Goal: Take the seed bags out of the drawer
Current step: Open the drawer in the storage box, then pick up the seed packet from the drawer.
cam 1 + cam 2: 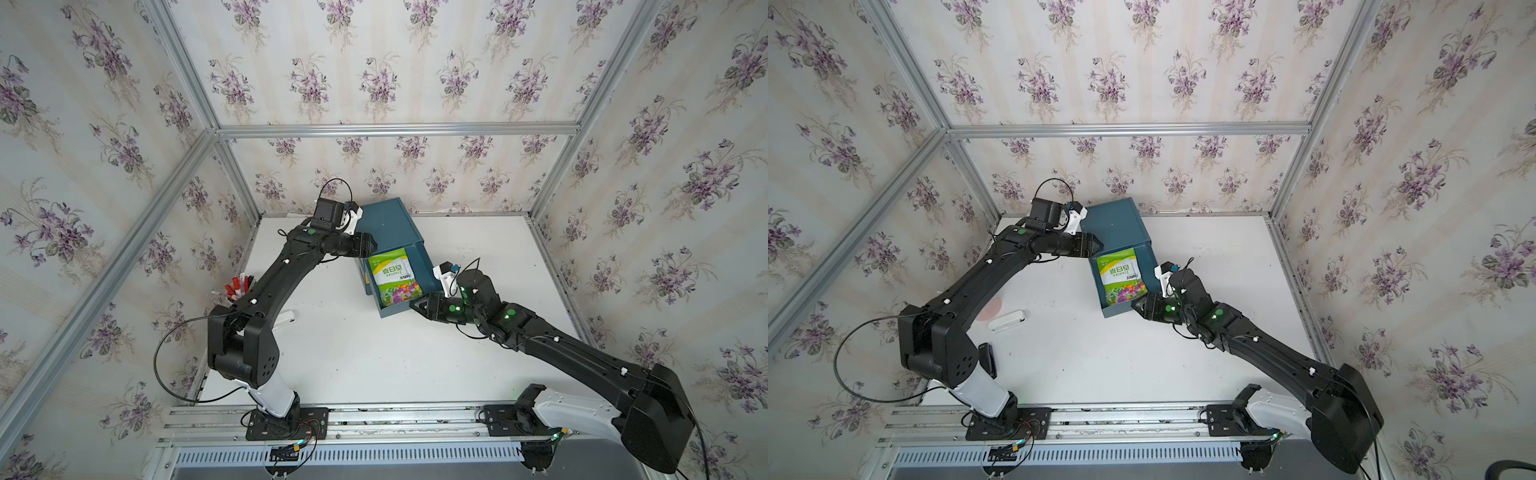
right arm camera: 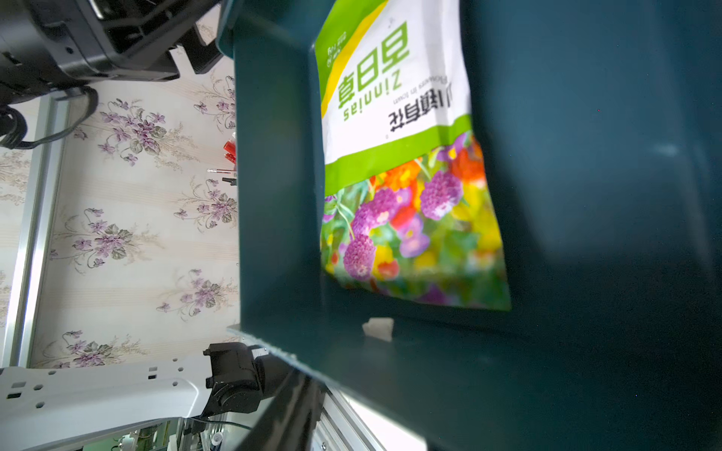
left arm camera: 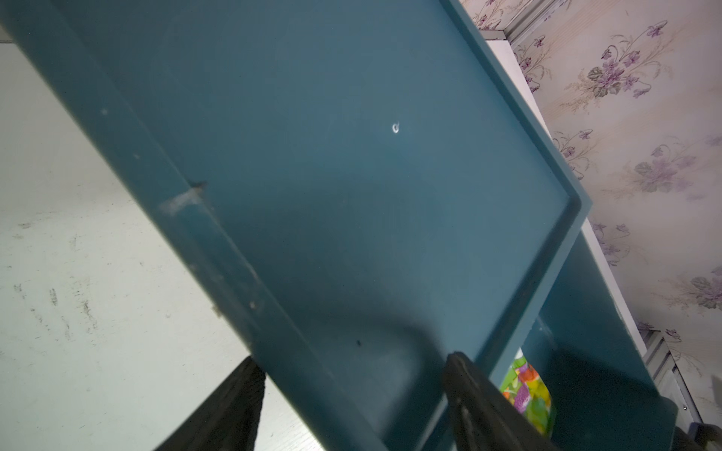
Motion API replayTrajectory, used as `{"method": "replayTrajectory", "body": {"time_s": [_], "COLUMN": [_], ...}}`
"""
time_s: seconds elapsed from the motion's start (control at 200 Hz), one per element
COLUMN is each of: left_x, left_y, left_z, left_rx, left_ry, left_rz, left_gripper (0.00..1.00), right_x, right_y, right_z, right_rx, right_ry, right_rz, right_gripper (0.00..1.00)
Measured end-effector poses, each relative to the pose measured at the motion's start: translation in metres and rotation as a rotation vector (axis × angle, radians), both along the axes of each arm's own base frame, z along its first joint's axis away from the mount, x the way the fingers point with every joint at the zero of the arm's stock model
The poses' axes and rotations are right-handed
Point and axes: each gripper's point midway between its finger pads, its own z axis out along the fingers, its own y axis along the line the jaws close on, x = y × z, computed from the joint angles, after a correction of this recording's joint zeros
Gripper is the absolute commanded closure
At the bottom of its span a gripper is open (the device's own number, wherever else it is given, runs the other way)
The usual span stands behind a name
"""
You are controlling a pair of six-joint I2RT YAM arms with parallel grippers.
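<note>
Teal cabinet sits at the back of the white bench, turned at an angle. Its drawer stands out toward the front, open on top. Inside, one seed bag lies flat on the drawer floor. It is green and white with bold lettering, and its flower photo is toward the drawer's front wall. Only this one bag shows in both top views. The right wrist view shows a small white scrap just beside the bag's photo end. Left gripper is at the cabinet's left front edge, jaws partly apart with that edge between them. Cannot tell whether they pinch it. Right gripper is at the drawer's front right corner, close to the bag but not seen holding it. Only one finger shows in its wrist view, so how wide it stands cannot be told. Red-capped markers stand behind the left arm, their holder mostly hidden.
</note>
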Motion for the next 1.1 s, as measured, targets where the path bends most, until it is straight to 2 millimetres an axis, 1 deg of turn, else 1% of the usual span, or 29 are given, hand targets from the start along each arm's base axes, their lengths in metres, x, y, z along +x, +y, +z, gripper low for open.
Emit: {"method": "replayTrajectory", "body": {"time_s": [0.125,0.285,0.405,0.52,0.649,0.904,0.989,1.099], "left_x": [-0.001,-0.001,-0.001,-0.001,-0.001,-0.001,-0.001,-0.002], "left_y": [0.0,0.0,0.0,0.0,0.0,-0.001,-0.001,-0.001], "left_z": [0.0,0.0,0.0,0.0,0.0,-0.001,-0.001,0.0], "left_rx": [0.001,0.001,0.0,-0.001,-0.004,-0.012,-0.013,-0.013], "left_ry": [0.002,0.002,0.003,0.003,0.005,0.005,0.002,0.001], "left_rz": [-0.001,-0.001,-0.002,-0.003,-0.001,0.002,0.002,0.003], "left_gripper": [0.24,0.25,0.26,0.27,0.28,0.28,0.28,0.28], "right_x": [0.001,-0.001,0.001,0.009,0.026,0.074,0.087,0.095], "right_y": [-0.004,-0.005,0.0,0.008,0.014,0.02,0.021,0.021], "right_z": [0.017,0.038,0.049,0.058,0.058,0.056,0.051,0.039], "right_rx": [-0.007,-0.024,-0.043,-0.068,-0.109,-0.234,-0.288,-0.349], "right_ry": [-0.023,-0.043,-0.043,-0.047,-0.048,-0.069,-0.076,-0.069], "right_rz": [-0.011,0.01,0.039,0.06,0.068,0.071,0.078,0.094], "right_gripper": [0.41,0.39,0.38,0.38,0.39,0.37,0.36,0.36]}}
